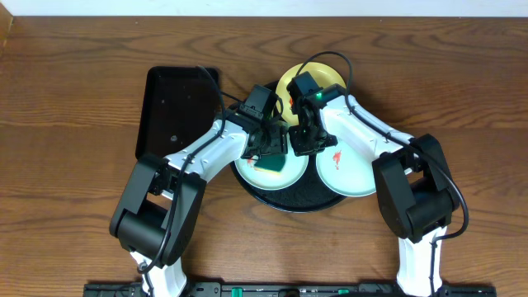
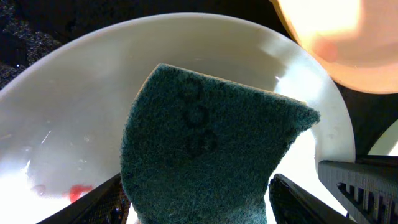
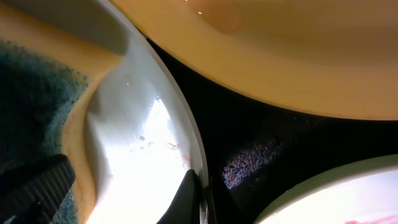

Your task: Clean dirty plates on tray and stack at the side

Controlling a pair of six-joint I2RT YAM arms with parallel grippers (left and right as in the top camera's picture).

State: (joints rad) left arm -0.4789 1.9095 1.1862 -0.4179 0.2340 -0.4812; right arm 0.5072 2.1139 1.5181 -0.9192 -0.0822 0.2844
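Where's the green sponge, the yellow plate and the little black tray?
green sponge (image 2: 205, 143), left wrist view, middle of its scrubby face.
yellow plate (image 1: 330, 78), overhead view, bare upper right part.
little black tray (image 1: 177, 111), overhead view, middle of its floor.

The middle of the round tray (image 1: 289, 204) is crowded. The left gripper (image 1: 268, 153) and right gripper (image 1: 304, 143) sit just beside each other, and both arms slant in from the near corners. The left jaws are open around a green sponge (image 2: 205, 149) that covers much of the left mint plate (image 1: 246, 175). The yellow plate (image 1: 326, 81) at the far rim is partly hidden under the wrists and a cable. The right mint plate (image 1: 351, 173) is partly covered by the right arm. A rectangular tray (image 1: 173, 107) takes up the bench (image 1: 462, 91) to the left of the round tray, while the right side is open wood.
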